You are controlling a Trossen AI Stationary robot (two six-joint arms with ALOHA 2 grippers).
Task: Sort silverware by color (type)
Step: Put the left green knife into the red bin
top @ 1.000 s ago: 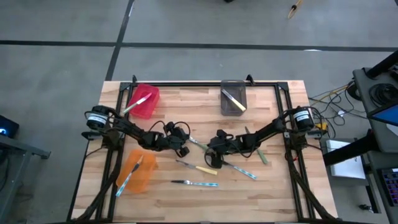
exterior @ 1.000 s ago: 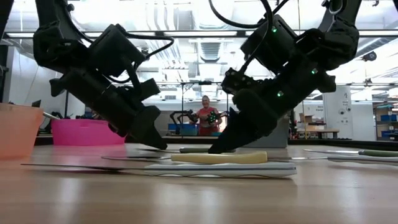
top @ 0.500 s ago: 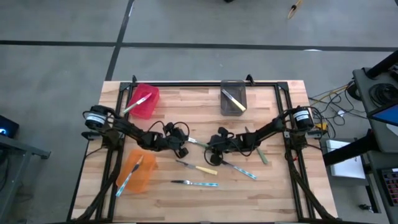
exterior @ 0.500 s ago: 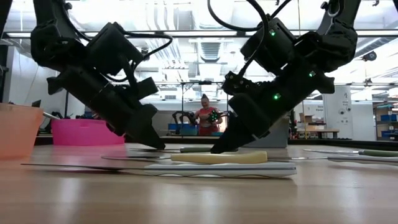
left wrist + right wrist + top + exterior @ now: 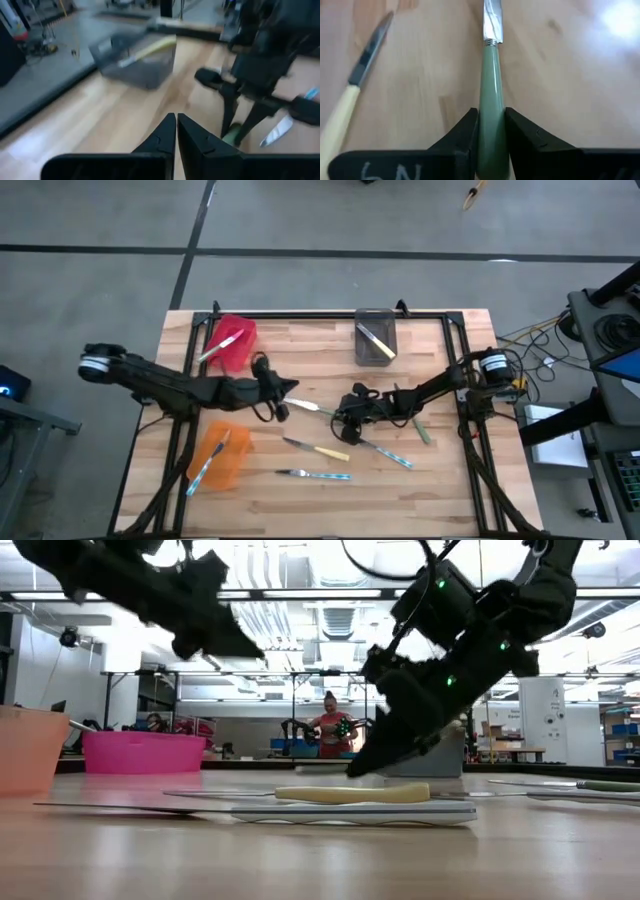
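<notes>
Nearest the front edge of the wooden table (image 5: 440, 490) a light-blue-handled knife (image 5: 315, 474) lies flat, long axis across the table, blade toward the left arm's side. Just behind it a yellow-handled knife (image 5: 318, 449) lies at a slant. Farther back, at mid-table, the right gripper (image 5: 345, 409) pinches the green-handled knife (image 5: 491, 95) by its handle; a second ago its fingers stood spread over that knife, now they press both sides of it. The knife's long axis runs straight out from the fingers, blade (image 5: 312, 407) pointing toward the left arm. The left gripper (image 5: 287, 388), fingers pressed together and empty, has lifted off the table (a second ago it sat low by the blade). At the far edge stand the pink bin (image 5: 232, 343) and grey bin (image 5: 376, 337).
</notes>
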